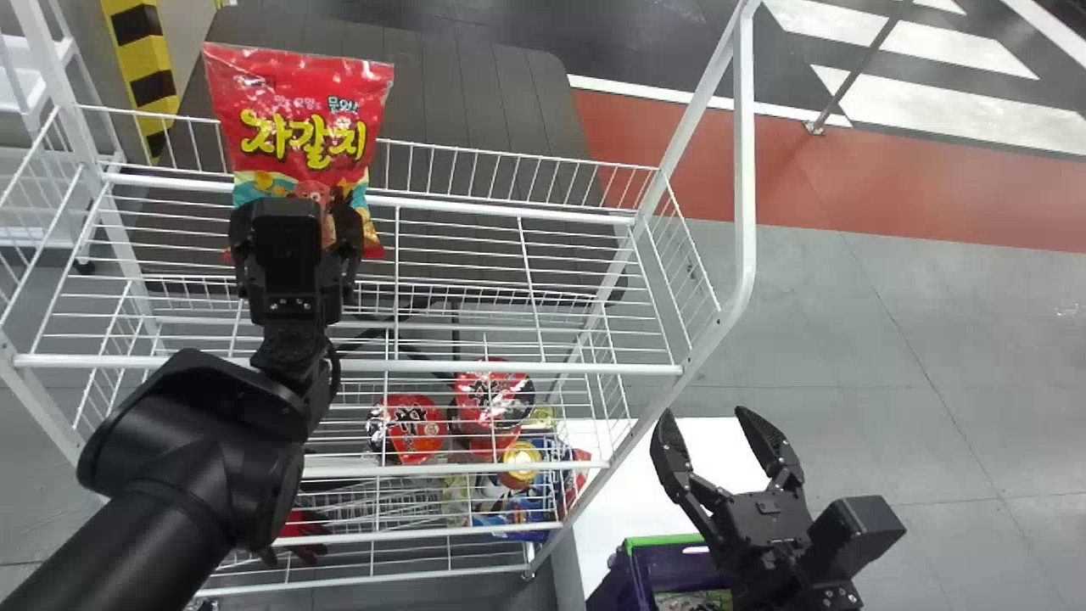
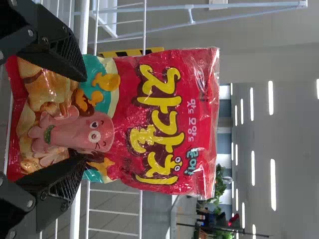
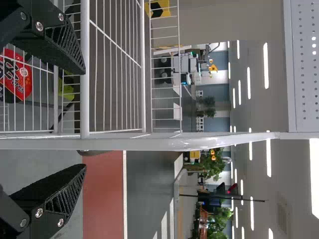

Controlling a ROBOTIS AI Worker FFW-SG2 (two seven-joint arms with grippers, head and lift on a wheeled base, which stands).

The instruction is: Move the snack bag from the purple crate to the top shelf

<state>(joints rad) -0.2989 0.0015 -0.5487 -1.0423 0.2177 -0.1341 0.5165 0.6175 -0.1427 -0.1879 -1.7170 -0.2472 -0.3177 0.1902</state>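
The red snack bag (image 1: 297, 110) stands upright above the top shelf (image 1: 475, 204), its lower part between the fingers of my left gripper (image 1: 297, 225). In the left wrist view the bag (image 2: 154, 119) shows its printed face, and my left gripper (image 2: 82, 117) is shut on its lower sides, the fingers kept well apart by its width. My right gripper (image 1: 708, 416) stands open beside the rack at the right, above the purple crate (image 1: 607, 585). In the right wrist view the right gripper (image 3: 83, 119) has nothing between its fingertips.
Wire fences edge the top shelf, and a white rack post (image 1: 744, 170) rises at its right corner, between the right gripper's two fingers in the right wrist view. Lower shelves hold red-lidded cups (image 1: 416, 424) and other packages. A white surface (image 1: 721, 450) lies by the crate.
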